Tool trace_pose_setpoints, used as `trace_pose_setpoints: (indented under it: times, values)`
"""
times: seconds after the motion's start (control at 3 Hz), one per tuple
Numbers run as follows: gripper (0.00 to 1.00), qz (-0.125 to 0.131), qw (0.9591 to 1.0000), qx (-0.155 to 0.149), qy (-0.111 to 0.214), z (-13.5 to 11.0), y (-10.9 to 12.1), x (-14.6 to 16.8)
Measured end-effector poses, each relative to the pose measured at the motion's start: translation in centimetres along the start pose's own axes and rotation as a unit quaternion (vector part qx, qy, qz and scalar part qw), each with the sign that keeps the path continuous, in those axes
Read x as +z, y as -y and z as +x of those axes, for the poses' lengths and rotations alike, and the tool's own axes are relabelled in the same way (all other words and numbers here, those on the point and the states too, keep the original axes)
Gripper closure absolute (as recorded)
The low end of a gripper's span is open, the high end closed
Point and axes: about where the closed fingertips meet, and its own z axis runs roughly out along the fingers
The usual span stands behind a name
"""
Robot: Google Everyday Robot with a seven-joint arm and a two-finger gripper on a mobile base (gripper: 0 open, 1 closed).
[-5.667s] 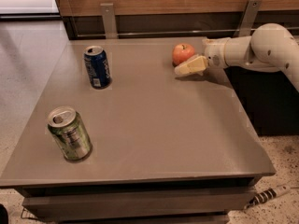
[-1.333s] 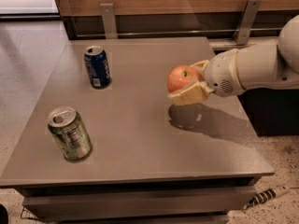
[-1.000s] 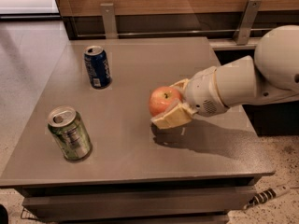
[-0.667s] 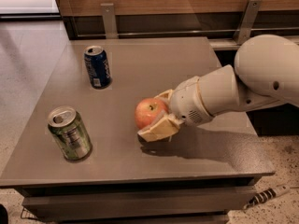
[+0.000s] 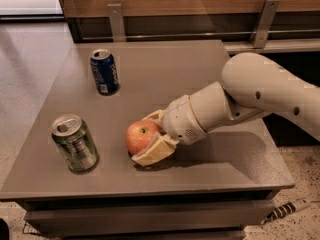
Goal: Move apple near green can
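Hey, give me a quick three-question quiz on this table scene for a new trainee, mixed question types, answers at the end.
1. True or false: the pincer, near the front middle of the table, is closed around the apple.
2. Which can stands nearer the apple? A: green can. B: blue can.
3. How many cans stand upright on the table?
Key: 1 true; 2 A; 3 two.
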Motion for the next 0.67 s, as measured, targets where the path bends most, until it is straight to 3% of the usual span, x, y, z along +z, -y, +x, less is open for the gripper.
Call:
trace_pose_setpoints:
  times: [0.33,0.67]
  values:
    - [0.83,-0.004,1.0000,-0.002,0.001,-0.19,-0.05,-0.02]
    - [0.53,-0.005,1.0000,-0.003,0.001,-0.28,-0.08,-0.03]
